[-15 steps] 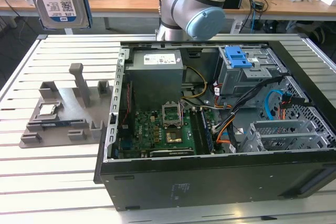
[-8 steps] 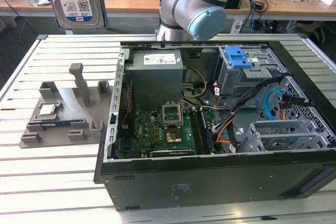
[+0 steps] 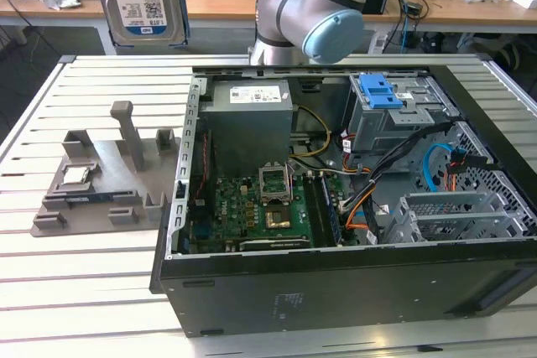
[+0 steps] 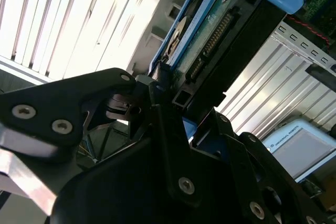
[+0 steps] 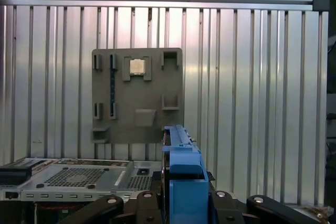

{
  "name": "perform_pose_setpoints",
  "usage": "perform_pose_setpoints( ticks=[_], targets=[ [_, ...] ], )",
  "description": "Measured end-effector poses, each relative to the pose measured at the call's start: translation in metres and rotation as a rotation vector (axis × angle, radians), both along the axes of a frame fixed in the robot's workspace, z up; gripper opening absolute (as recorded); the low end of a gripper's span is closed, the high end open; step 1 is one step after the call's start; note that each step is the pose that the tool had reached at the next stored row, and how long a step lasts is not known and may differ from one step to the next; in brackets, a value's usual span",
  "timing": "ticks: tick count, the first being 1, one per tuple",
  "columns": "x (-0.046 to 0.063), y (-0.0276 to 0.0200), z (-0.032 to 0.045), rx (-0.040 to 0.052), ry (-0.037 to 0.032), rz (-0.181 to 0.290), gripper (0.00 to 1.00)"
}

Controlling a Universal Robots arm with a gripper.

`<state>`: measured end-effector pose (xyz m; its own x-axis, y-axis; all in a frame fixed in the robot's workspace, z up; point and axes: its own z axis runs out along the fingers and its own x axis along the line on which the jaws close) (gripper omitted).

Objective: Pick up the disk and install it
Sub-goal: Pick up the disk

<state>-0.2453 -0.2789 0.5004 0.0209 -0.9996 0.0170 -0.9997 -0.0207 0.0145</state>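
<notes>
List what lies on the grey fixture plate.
A square silver chip and a dark strip sit in the fixture plate's slots; the disk covers one corner in the first wrist view.

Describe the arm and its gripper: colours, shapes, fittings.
The arm is made of smooth silver-grey tubular sections with rounded light-blue joint caps. In the second wrist view, the gripper is matte black, made of flat angular link plates fastened with round silver screw heads.
</notes>
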Motion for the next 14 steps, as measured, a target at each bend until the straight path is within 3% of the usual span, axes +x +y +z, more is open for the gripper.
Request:
perform_pose_setpoints(
  ticks=[6, 14],
  targets=[
    [0.018, 0.0, -0.0001, 0.0001, -0.0001, 0.0, 0.36],
    [0.053, 0.0, 0.0, 0.0, -0.0001, 0.0, 0.36]
  ],
)
